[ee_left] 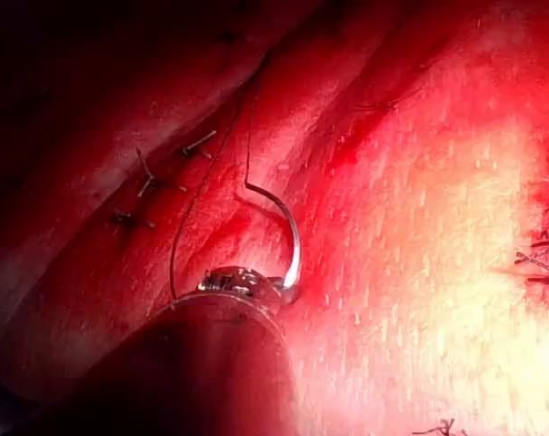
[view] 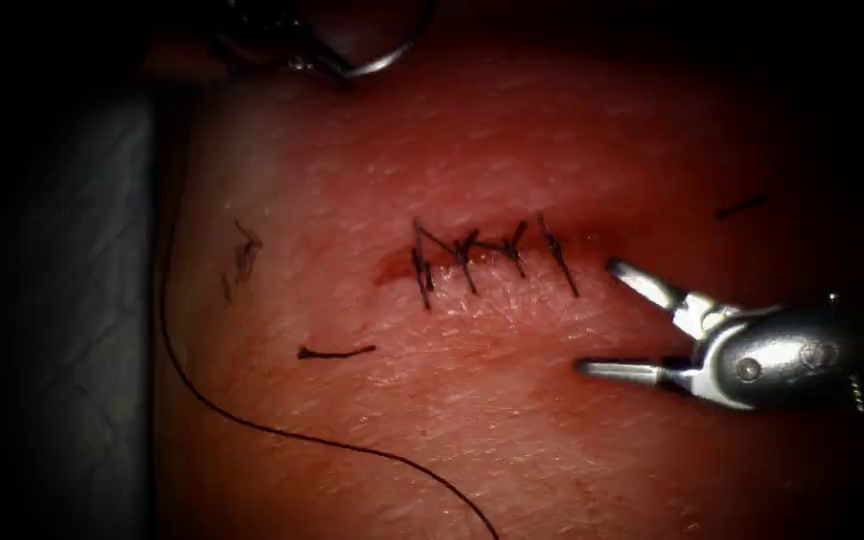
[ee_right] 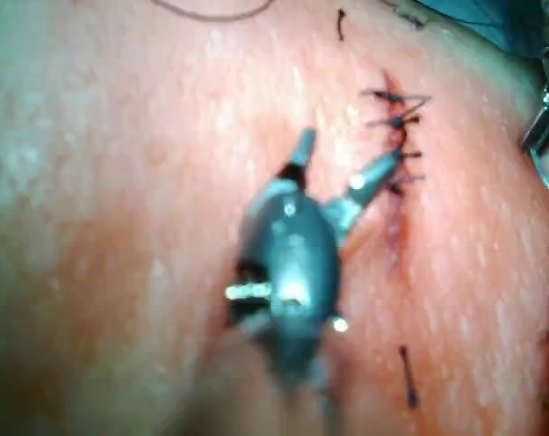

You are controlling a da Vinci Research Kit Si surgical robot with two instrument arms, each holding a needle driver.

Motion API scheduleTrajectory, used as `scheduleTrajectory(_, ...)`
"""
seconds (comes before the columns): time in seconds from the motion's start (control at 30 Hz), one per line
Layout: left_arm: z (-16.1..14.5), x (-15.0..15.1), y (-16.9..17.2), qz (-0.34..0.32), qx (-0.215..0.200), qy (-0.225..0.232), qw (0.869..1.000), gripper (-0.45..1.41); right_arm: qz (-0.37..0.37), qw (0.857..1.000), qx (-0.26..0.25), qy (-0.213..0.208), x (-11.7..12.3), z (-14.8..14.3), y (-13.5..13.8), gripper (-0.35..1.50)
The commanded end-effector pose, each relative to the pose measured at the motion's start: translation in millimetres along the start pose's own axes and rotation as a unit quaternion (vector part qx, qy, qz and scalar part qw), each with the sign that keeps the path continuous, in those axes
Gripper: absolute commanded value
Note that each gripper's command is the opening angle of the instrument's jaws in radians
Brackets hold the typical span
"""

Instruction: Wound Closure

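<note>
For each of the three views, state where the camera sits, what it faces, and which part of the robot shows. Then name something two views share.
Endoscope view: above and in front, facing the stitched cut in the tissue; right tool, jaws open, holding nothing.
Left wrist view: rides the left arm, looking along its shaft; left tool holds the needle near one end, clear of the tissue.
Right wrist view: rides the right arm, facing its own open jaws.
Shared: endoscope and right wrist views both show the stitches.
</note>
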Motion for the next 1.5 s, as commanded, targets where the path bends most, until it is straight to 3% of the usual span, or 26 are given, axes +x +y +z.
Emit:
scheduleTrajectory(0.03, 0.3, 0.3, 0.1, 0.004, 0.021, 0.007, 1.0, -0.45, 0.043, 0.999, -0.004, -0.008, -0.1, 0.5, -0.9, 0.76)
scheduleTrajectory(0.2, -2.0, 1.7, 2.0, 0.005, 0.07, 0.05, 0.996, -0.45, 0.142, 0.989, -0.021, -0.023, 0.7, 0.3, 0.6, 0.83)
scheduleTrajectory(0.37, -4.5, 3.8, 5.3, 0.0, 0.115, 0.091, 0.989, -0.45, 0.223, 0.974, -0.042, -0.018, 1.3, 0.1, 2.1, 1.13)
scheduleTrajectory(0.43, -5.1, 4.5, 6.9, -0.007, 0.127, 0.113, 0.985, -0.45, 0.249, 0.967, -0.043, -0.016, 1.6, 0.0, 2.5, 1.15)
scheduleTrajectory(0.57, -5.8, 6.2, 11.2, -0.011, 0.151, 0.154, 0.976, -0.45, 0.334, 0.942, -0.045, -0.01, 2.3, 0.1, 3.4, 1.15)
scheduleTrajectory(0.83, -6.2, 9.5, 19.3, 0.009, 0.202, 0.19, 0.961, -0.45, 0.446, 0.894, -0.048, -0.009, 3.3, 1.3, 4.4, 1.08)
scheduleTrajectory(0.97, -6.4, 10.7, 22.3, 0.027, 0.223, 0.188, 0.956, -0.45, 0.478, 0.877, -0.05, -0.011, 3.7, 1.8, 5.0, 1.25)
scheduleTrajectory(1.27, -5.7, 10.5, 25.7, 0.063, 0.258, 0.183, 0.947, -0.45, 0.491, 0.869, -0.053, -0.015, 4.8, 2.6, 6.0, 1.25)
scheduleTrajectory(1.5, -5.8, 10.8, 26.8, 0.079, 0.276, 0.181, 0.941, -0.45, 0.488, 0.871, -0.047, -0.047, 4.6, 3.9, 5.7, 1.25)
